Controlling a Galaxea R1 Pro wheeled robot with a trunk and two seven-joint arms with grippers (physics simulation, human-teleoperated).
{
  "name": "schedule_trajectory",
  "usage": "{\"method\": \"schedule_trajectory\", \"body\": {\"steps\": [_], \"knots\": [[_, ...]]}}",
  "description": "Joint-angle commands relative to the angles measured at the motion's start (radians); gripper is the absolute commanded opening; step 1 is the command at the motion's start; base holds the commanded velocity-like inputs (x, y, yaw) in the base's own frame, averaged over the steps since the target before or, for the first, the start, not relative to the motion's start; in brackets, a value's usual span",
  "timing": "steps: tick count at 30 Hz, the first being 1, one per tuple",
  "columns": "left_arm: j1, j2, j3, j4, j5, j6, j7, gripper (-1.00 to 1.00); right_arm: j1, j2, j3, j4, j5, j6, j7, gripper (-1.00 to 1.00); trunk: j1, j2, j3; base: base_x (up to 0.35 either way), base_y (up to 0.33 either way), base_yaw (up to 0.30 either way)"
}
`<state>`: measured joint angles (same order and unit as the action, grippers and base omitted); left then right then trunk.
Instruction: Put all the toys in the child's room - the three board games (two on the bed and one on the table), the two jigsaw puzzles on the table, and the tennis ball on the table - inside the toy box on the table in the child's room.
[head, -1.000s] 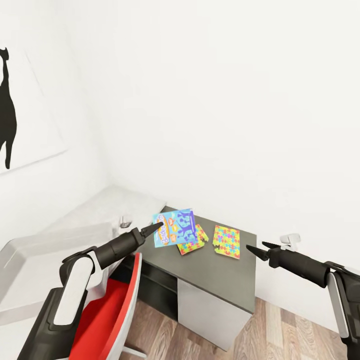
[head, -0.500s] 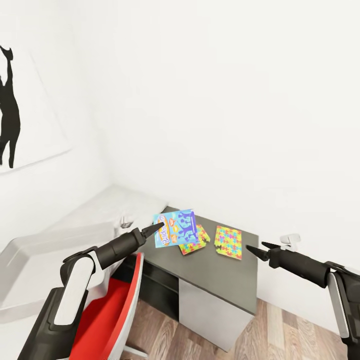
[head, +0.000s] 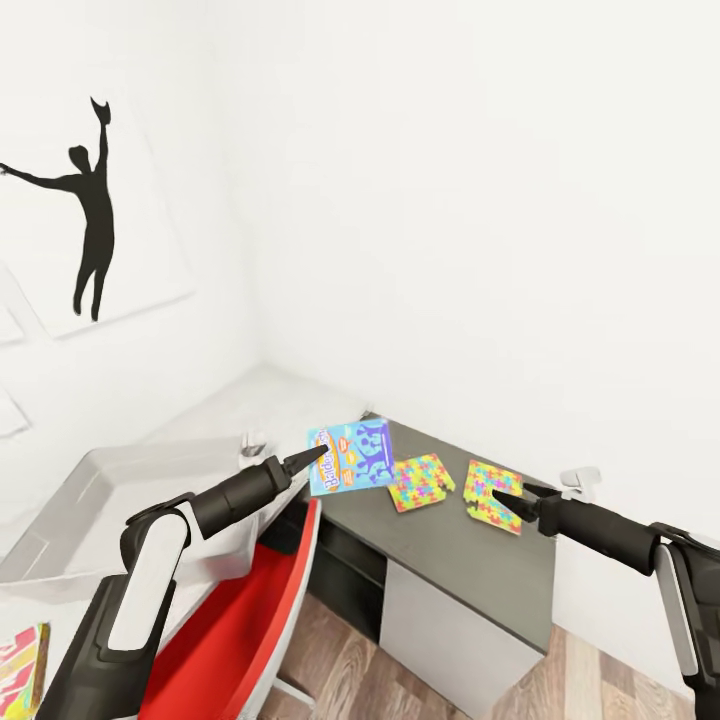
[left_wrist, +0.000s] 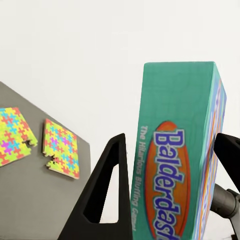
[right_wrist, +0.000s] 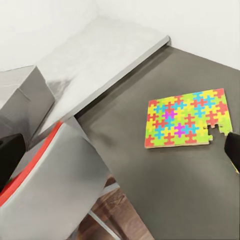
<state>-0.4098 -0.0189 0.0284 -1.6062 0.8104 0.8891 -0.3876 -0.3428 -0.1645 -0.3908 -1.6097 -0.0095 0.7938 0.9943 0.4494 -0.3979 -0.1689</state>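
Room corner: white walls, black silhouette picture (head: 85, 215) at 10 o'clock in the head view.

Table (head: 215, 410): pale top runs from 9 o'clock in to the corner, joined to the dark cabinet section (head: 450, 545) at centre.

Toy box (head: 110, 480): grey tray on the pale top at 8 o'clock, open side up. Red chair (head: 245, 625) sits below it at 7 o'clock.

Left gripper (head: 315, 458) is clamped on the blue board game (head: 350, 455); in the left wrist view the box (left_wrist: 175, 150) stands between the two fingers, held by its broad faces, title band readable. It's in the air over the near edge of the dark section, flat face tilted toward the camera.

Two jigsaw puzzles lie flat on the dark top, near one another and apart: one (head: 422, 481) at centre, the other (head: 490, 495) at 4 o'clock of it, right by the right gripper (head: 505, 498). Right fingers are wide open with nothing between them.

A corner of another colourful box (head: 25, 655) shows at 8 o'clock, low edge.

Key relation: toy box lies at 8–9 o'clock from the held game, on the left arm's side, long axis running along the pale top. My read: left arm swings back toward itself and releases over the tray. Right arm is nearer for the puzzles.
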Motion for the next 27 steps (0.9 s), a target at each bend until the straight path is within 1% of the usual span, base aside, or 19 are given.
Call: {"method": "schedule_trajectory", "body": {"steps": [1,27], "knots": [[-0.001,-0.002,0.002,0.000,0.000,0.007,-0.005,-1.00,-0.001,0.000,-0.001,-0.001,-0.001,0.007,0.004,1.00,0.001,-0.002,-0.002,0.000,0.000,0.284],[-0.001,-0.004,0.002,0.000,0.001,0.007,-0.005,-1.00,0.001,0.003,0.000,-0.001,0.000,0.004,0.003,1.00,0.001,-0.002,-0.002,0.000,0.000,0.287]]}}
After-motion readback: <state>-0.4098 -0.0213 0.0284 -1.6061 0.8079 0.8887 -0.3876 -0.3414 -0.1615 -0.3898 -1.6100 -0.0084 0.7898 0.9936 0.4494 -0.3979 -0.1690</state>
